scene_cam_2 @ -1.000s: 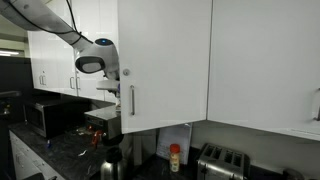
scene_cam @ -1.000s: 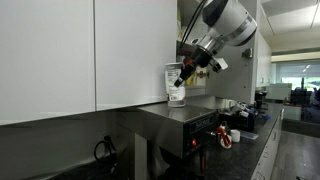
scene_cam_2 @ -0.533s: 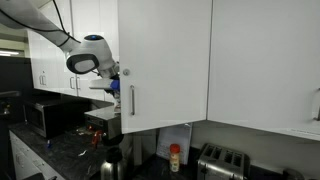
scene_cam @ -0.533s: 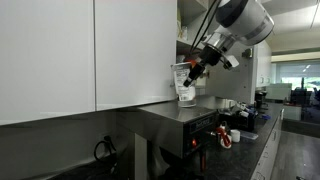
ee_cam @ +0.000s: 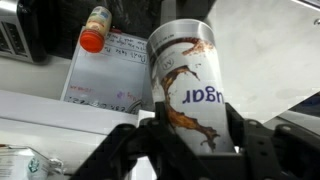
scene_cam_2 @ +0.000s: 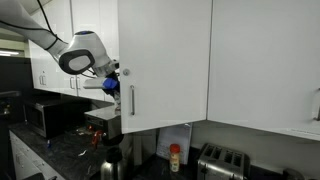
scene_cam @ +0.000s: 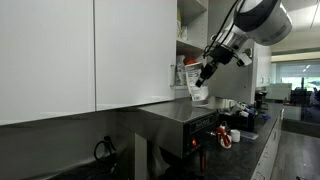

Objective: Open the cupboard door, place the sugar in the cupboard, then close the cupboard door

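The sugar is a white canister with a brown splash print and the word "sugar", which reads upside down in the wrist view (ee_cam: 188, 80). My gripper (ee_cam: 190, 142) is shut on its upper part, one black finger on each side. In an exterior view the gripper (scene_cam: 206, 76) holds the canister (scene_cam: 199, 93) tilted in the air, just outside the open cupboard (scene_cam: 188, 40), level with its bottom shelf. In an exterior view the gripper (scene_cam_2: 113, 84) is partly hidden behind the edge of the white cupboard door (scene_cam_2: 165, 65) with a bar handle (scene_cam_2: 131, 100).
Several containers stand on the cupboard's low shelf (scene_cam: 182, 72). A steel machine (scene_cam: 185, 125) and a white mug (scene_cam: 226, 139) sit below it. A microwave (scene_cam_2: 45, 115), a red-capped bottle (scene_cam_2: 175, 157) and a toaster (scene_cam_2: 222, 160) are on the counter.
My gripper has carried the sugar outward, away from the cupboard opening. It has stayed shut on the canister throughout.
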